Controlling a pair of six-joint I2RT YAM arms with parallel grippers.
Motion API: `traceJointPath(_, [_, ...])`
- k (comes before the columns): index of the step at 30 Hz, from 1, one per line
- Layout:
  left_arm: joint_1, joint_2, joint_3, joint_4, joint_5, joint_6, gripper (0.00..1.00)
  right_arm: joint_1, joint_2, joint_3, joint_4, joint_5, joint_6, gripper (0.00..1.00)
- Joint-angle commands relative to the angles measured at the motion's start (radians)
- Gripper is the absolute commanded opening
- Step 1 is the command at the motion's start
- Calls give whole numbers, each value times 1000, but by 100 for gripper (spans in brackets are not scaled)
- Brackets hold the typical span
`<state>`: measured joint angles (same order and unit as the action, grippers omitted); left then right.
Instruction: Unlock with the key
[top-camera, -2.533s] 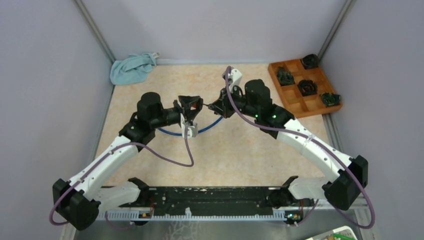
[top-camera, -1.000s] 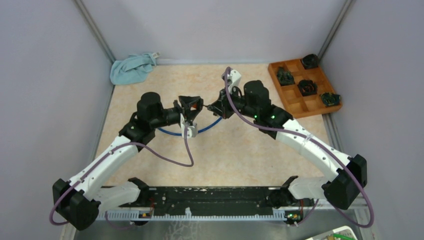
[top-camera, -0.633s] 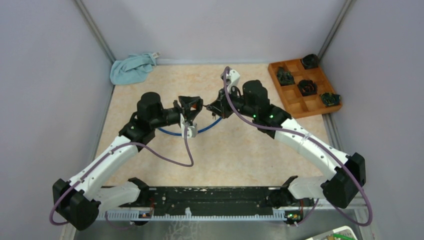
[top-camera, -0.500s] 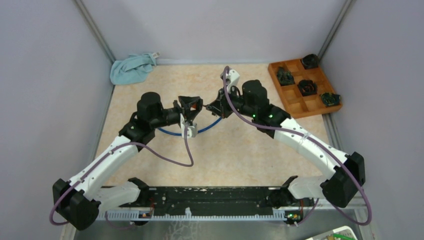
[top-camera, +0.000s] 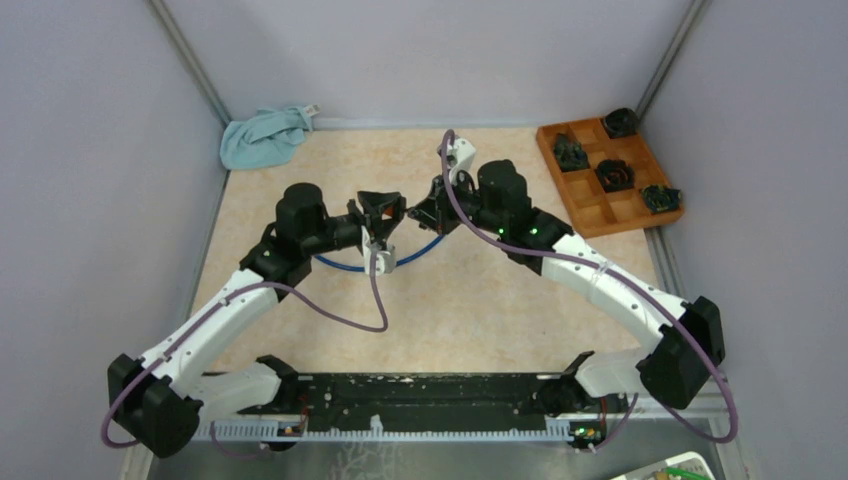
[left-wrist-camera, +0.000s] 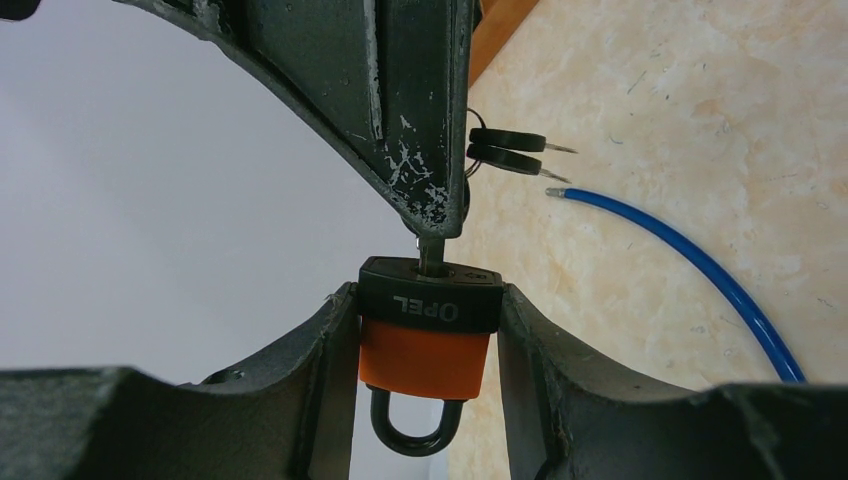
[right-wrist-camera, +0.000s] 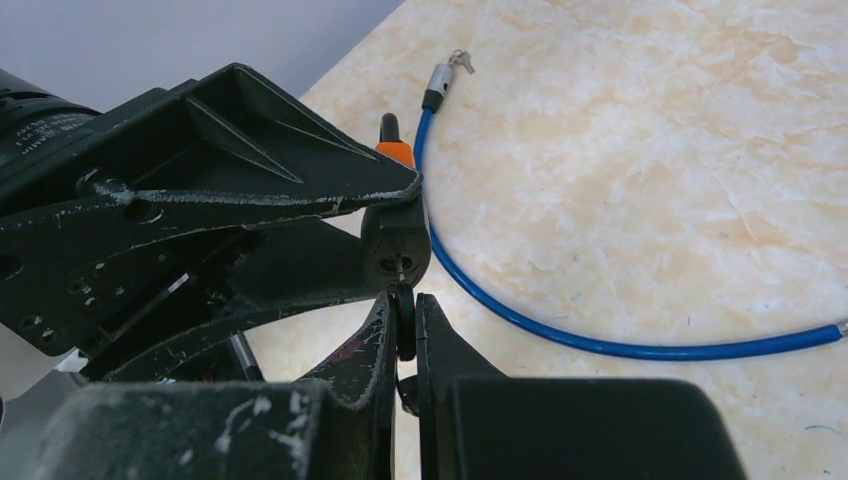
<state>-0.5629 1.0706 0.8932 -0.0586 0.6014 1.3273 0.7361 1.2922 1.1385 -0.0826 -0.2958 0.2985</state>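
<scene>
Padlock (left-wrist-camera: 430, 320) clamped in left gripper (left-wrist-camera: 428, 345) mid-table, above blue cable (left-wrist-camera: 690, 260); right gripper (right-wrist-camera: 405, 322) pinching key (left-wrist-camera: 432, 252), which looks seated in the keyway, so next likely letting go of the key, lock held steady

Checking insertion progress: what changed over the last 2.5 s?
The right arm shifted slightly left, carrying the right gripper and its key toward the padlock; the key now sits in the keyhole. The left gripper stays clamped on the padlock, unmoved. Blue cable and cloth unchanged.
</scene>
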Motion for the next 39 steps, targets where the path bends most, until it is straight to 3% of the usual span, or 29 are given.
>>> traceJointPath(1, [-13,4,32,98,72,-6,0,56,31,23,82,57,10,0])
traceJointPath(11, [-18,1,36,121,90,-26,0,80,63,14,156,99,65,0])
traceJointPath(19, [-24,-19,13,141,78,-27,0,79,83,39,114,106,111,0])
traceJointPath(22, [-23,-28,-1,141,51,-27,0,34,46,2,134,49,156,21])
traceJointPath(25, [-23,-30,-6,143,37,-27,0,-2,4,-21,130,11,165,36])
traceJointPath(32, [-22,-36,-15,133,23,-13,0,-27,-106,-78,85,-42,131,48])
traceJointPath(35, [-22,-37,-22,135,27,-7,0,-29,-121,-86,83,-63,126,48])
traceJointPath(39, [-22,-38,-21,127,31,5,0,-29,-110,-63,68,-73,119,37])
